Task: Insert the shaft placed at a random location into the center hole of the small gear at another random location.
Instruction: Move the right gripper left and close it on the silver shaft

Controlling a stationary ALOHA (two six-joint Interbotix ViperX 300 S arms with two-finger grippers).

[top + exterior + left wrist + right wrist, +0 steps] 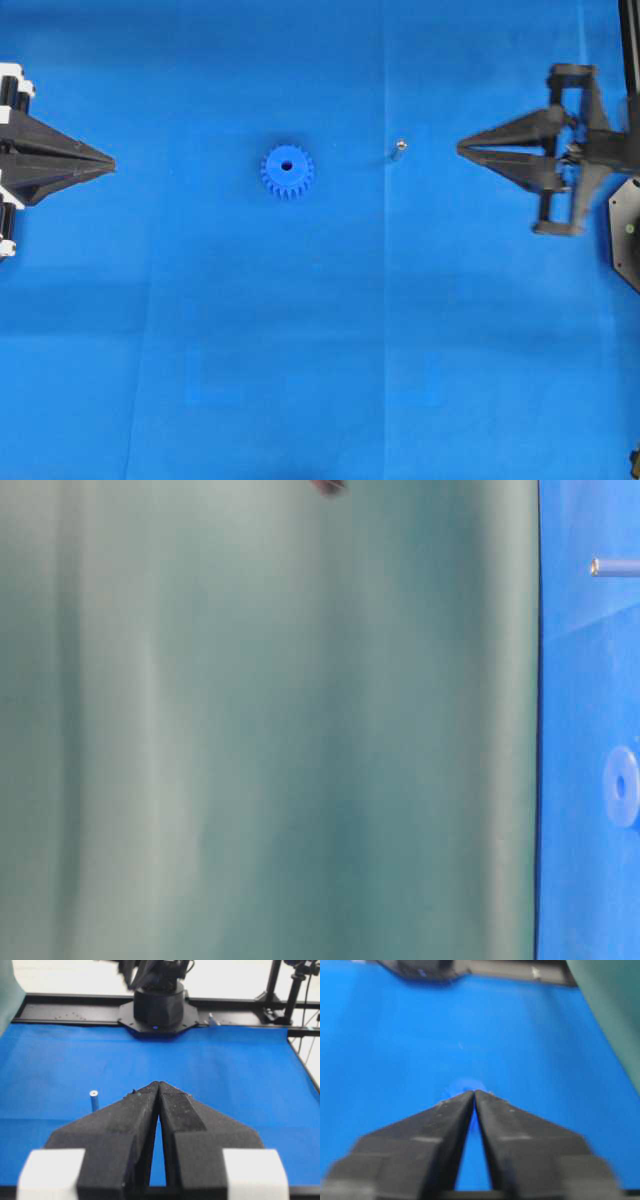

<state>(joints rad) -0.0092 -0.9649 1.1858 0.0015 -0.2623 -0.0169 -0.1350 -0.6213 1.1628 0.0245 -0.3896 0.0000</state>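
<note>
Two grippers, left (108,160) and right (462,149), both with jaws clenched on nothing. Nearer to right: shaft (398,147), standing upright; small gear (287,171) beyond.

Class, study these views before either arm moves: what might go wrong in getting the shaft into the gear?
1. The shaft stands upright and thin; the right gripper, fingertips together, may topple it on approach.
2. The center hole looks barely wider than the shaft, so slight tilt could jam.
3. The small gear lies loose and may slide.
</note>
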